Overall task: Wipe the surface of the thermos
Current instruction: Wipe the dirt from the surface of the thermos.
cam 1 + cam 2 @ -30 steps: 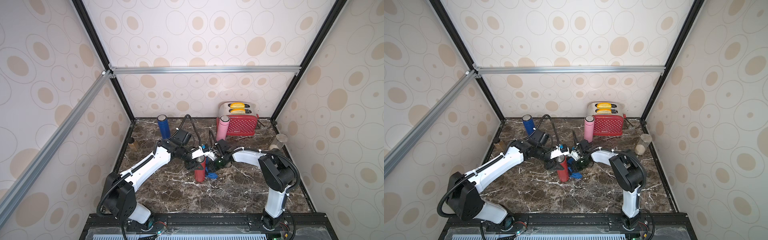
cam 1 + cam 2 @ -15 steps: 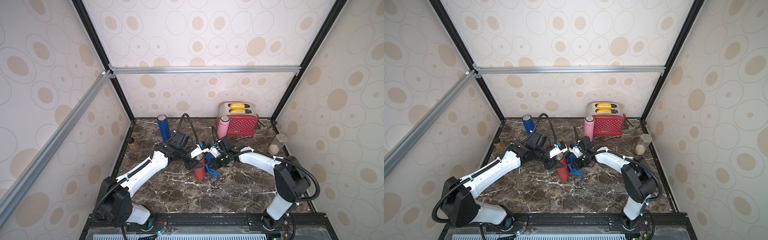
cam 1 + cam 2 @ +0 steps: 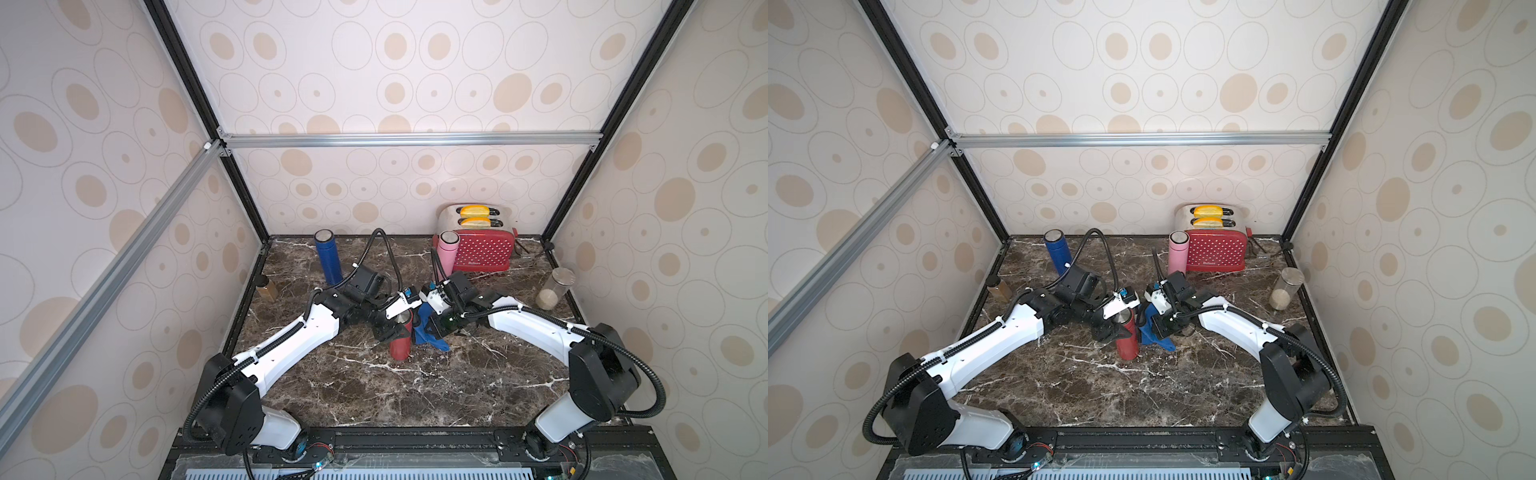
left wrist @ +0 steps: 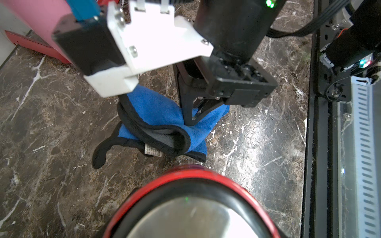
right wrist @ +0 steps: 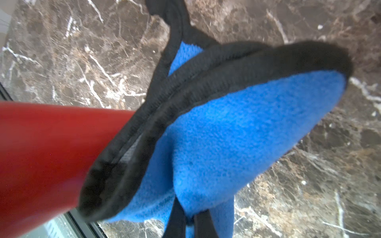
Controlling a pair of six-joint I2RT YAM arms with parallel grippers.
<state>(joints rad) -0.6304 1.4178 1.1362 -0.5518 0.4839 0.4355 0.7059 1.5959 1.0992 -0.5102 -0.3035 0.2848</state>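
Note:
The red thermos (image 3: 401,347) (image 3: 1128,345) stands upright mid-table, and its steel lid (image 4: 191,206) shows at the bottom of the left wrist view. My left gripper (image 3: 398,323) (image 3: 1120,323) is shut on the thermos near its top. My right gripper (image 3: 430,328) (image 3: 1156,328) (image 4: 190,121) (image 5: 189,224) is shut on a blue cloth (image 3: 428,338) (image 3: 1152,336) (image 4: 160,111) (image 5: 237,134) with black trim. The cloth hangs to the right of the thermos. Its black edge lies against the red side (image 5: 51,154).
A blue bottle (image 3: 328,257) stands back left. A pink bottle (image 3: 446,253) stands in front of a red toaster (image 3: 482,245) at the back. A glass jar (image 3: 552,289) is near the right wall, a small jar (image 3: 267,289) by the left wall.
My right arm's elbow has swung outward to the right while the cloth stayed beside the thermos, shifting slightly along it. The thermos and left gripper have barely moved.

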